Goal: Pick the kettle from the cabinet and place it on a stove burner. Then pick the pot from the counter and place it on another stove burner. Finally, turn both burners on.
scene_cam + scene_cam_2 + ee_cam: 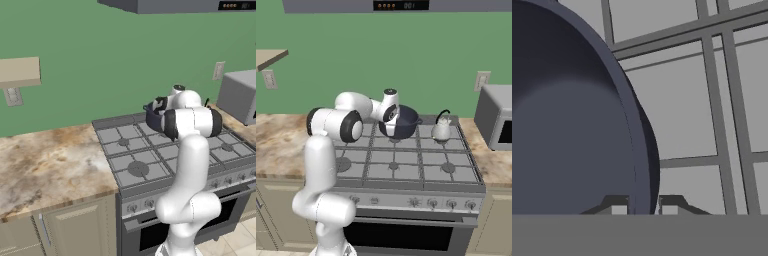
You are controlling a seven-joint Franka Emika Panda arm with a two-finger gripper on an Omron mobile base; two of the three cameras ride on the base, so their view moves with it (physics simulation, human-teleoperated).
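The dark navy pot (403, 123) is over the rear middle stove burner of the grey range (406, 172); whether it rests on the grate I cannot tell. My gripper (389, 121) is shut on the pot's left rim. In the hand view the pot's wall (572, 125) fills the left side, and my gripper (643, 204) has one finger inside the rim and one outside. The small silver kettle (441, 129) stands upright on the rear right burner, close beside the pot. In the left base view my arm hides most of the pot (152, 116).
The marbled counter (50, 160) runs left of the range, with the beige cabinet shelf (20, 71) on the wall above it. A grey microwave (497, 117) sits on the counter to the right. Front burners (393, 165) and knobs (415, 202) lie near the robot's base.
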